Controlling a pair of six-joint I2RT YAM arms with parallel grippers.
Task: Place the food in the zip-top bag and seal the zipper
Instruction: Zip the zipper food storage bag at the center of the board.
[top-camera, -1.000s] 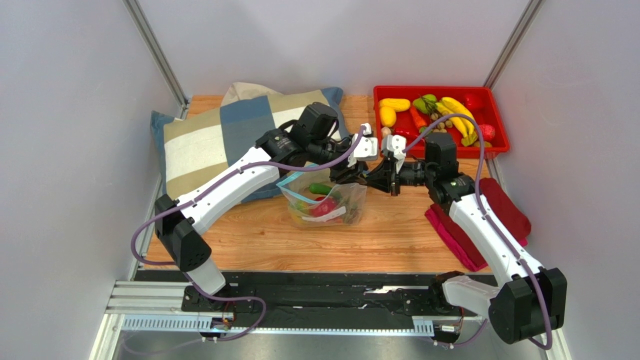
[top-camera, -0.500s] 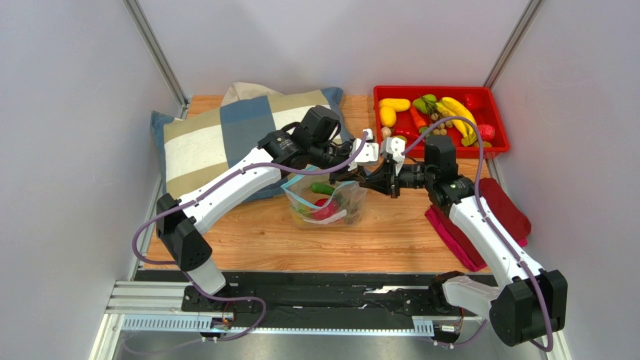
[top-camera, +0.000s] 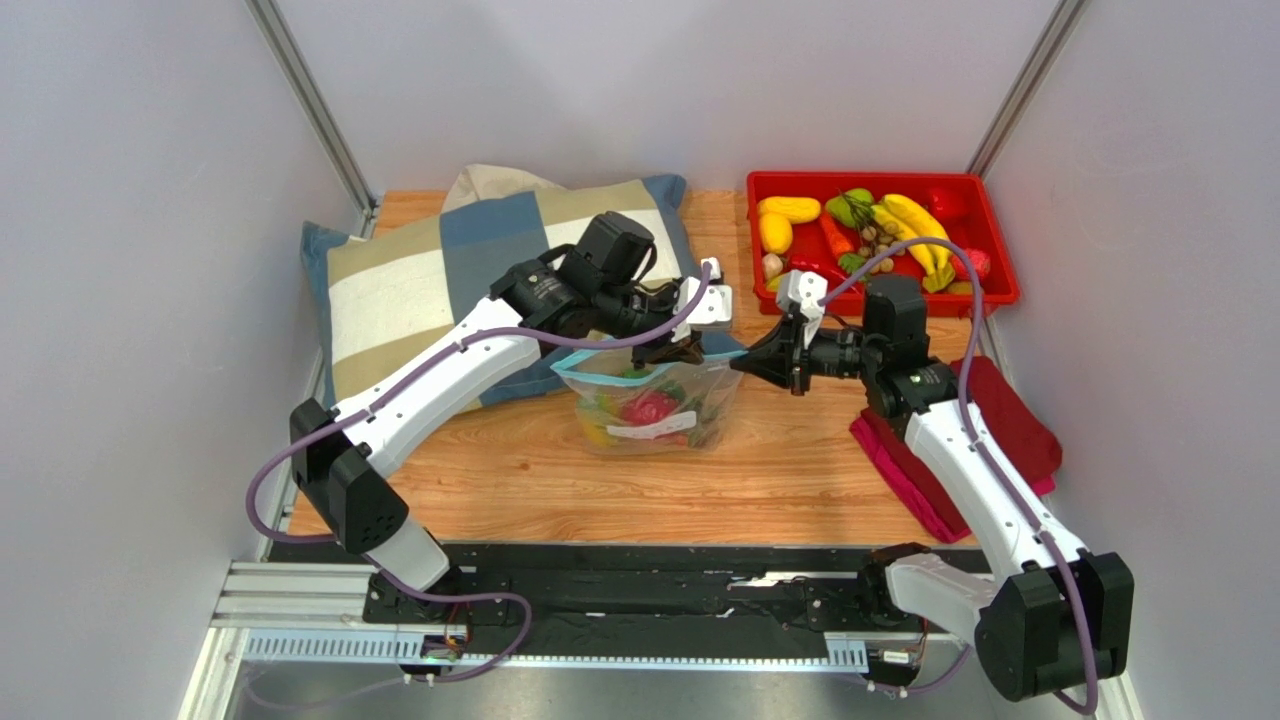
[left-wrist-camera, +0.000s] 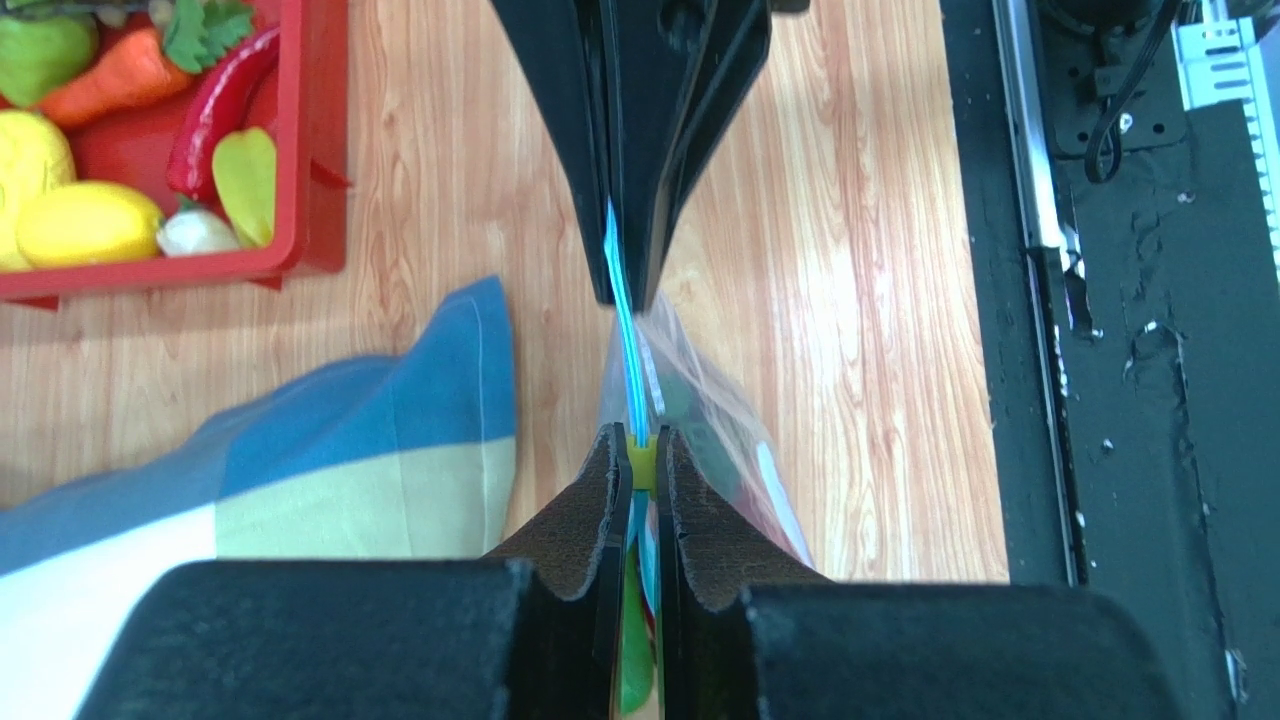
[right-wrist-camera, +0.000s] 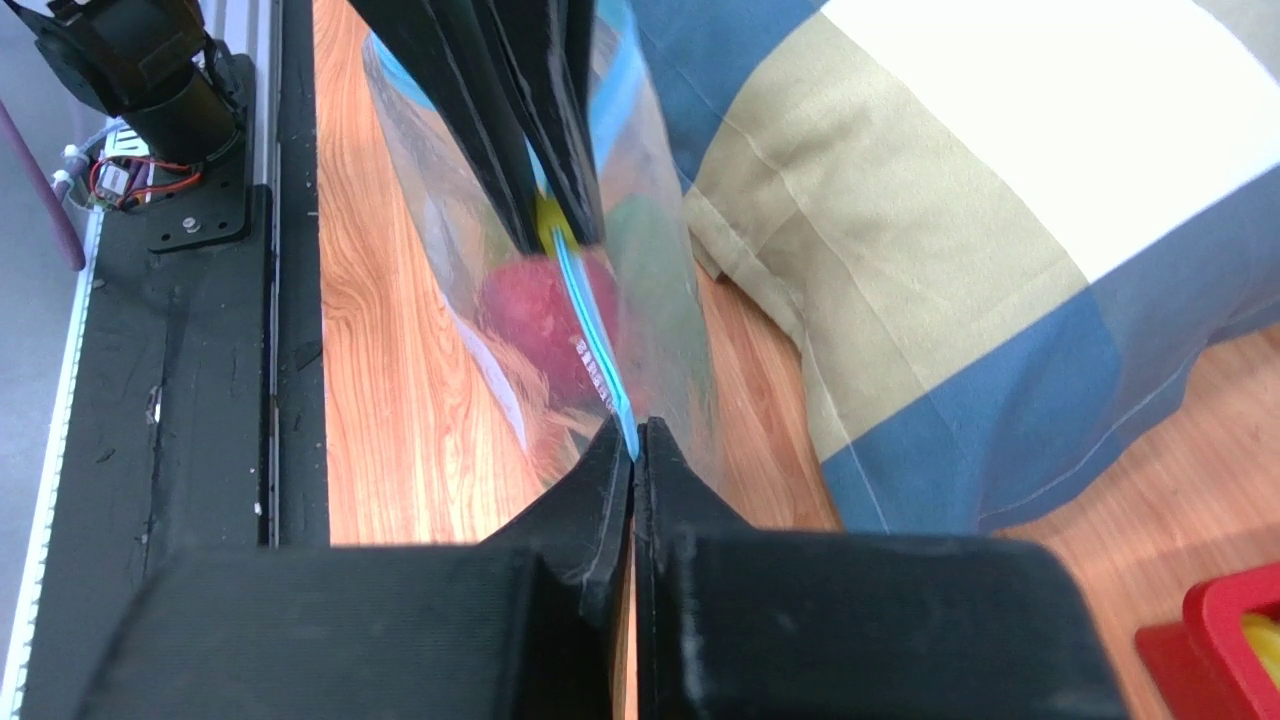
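The zip-top bag (top-camera: 661, 425) stands mid-table with red and green food (top-camera: 648, 407) inside. Its light blue zipper (left-wrist-camera: 619, 323) stretches taut between my two grippers. My left gripper (left-wrist-camera: 642, 450) is shut on the strip at a small yellow slider (left-wrist-camera: 642, 464). In the top view that left gripper (top-camera: 679, 353) sits over the bag's mouth. My right gripper (right-wrist-camera: 634, 443) is shut on the zipper's (right-wrist-camera: 589, 338) right end, at the bag's corner (top-camera: 747, 360). More food (top-camera: 872, 225), bananas and red, yellow and green pieces, lies in the red tray (top-camera: 887, 179).
A blue, beige and white checked pillow (top-camera: 451, 278) lies at the back left, touching the bag's far side. A dark red cloth (top-camera: 1007, 428) lies under the right arm. Black rails (top-camera: 646, 578) run along the near table edge.
My left gripper has closed on the zipper and slid left along it. My right gripper has pulled slightly right, and the bag's mouth is now drawn narrow and taut.
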